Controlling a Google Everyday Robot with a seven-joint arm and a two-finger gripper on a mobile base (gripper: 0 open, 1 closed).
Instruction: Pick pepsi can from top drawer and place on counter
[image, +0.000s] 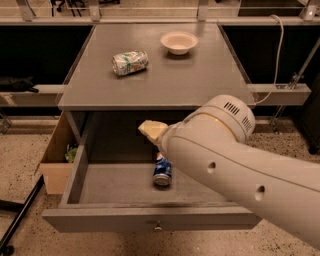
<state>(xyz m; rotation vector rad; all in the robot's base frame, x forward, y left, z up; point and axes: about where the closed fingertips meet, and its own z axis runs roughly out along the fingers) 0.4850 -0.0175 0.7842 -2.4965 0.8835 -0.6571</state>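
The pepsi can (162, 172), blue with a silver end, lies on its side on the floor of the open top drawer (150, 220). My gripper (166, 148) hangs inside the drawer just above the can's far end, and it is open. One yellowish finger (151, 130) sticks out to the left of the can. The other finger is hidden behind my big white arm (235, 165). Nothing is held. The grey counter (200, 75) lies above the drawer.
On the counter lie a crushed silver-green can (130, 62) at the left and a small white bowl (179, 42) at the back. A brown cardboard box (57, 155) stands on the floor left of the cabinet. A cable (278, 60) hangs at the right.
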